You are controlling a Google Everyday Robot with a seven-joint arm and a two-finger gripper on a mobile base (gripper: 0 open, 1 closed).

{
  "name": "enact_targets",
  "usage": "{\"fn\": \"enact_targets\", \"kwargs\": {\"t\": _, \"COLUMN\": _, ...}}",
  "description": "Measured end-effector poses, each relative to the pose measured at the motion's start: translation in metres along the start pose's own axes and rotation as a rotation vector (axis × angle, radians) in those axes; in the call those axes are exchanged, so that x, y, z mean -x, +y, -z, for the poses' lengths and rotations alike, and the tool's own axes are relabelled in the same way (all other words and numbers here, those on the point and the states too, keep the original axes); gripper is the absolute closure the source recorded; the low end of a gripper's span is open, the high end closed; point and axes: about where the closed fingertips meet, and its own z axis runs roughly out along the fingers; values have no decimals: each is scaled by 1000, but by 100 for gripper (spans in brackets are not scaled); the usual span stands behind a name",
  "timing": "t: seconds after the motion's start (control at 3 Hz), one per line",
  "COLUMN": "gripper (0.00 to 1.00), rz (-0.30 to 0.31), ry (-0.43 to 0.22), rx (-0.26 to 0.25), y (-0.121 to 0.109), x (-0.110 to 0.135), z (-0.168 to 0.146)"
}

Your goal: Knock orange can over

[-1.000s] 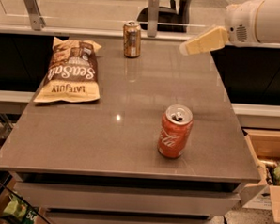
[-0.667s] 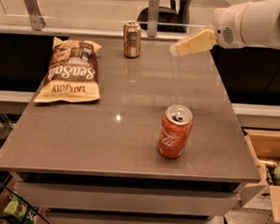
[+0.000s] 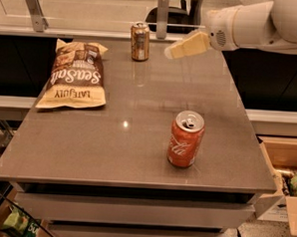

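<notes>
Near the upright orange can hovers the gripper, grip unclear; red can, chip bag apart.

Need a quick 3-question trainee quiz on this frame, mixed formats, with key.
1. True or false: the orange can stands upright near the far edge of the table.
2. The gripper is: A) touching the orange can; B) to the can's right in the camera view, apart from it; C) down at the table's near edge.
3. Fill in: the thing lying flat on the table's left side is a ___.

Key: 1 true. 2 B. 3 chip bag.
</notes>
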Motion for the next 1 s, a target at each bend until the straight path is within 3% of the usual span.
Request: {"fn": "enact_targets", "kwargs": {"t": 1.0, "gripper": 0, "rz": -84, "ry": -105, "rx": 41, "y": -5, "x": -1, "z": -58}}
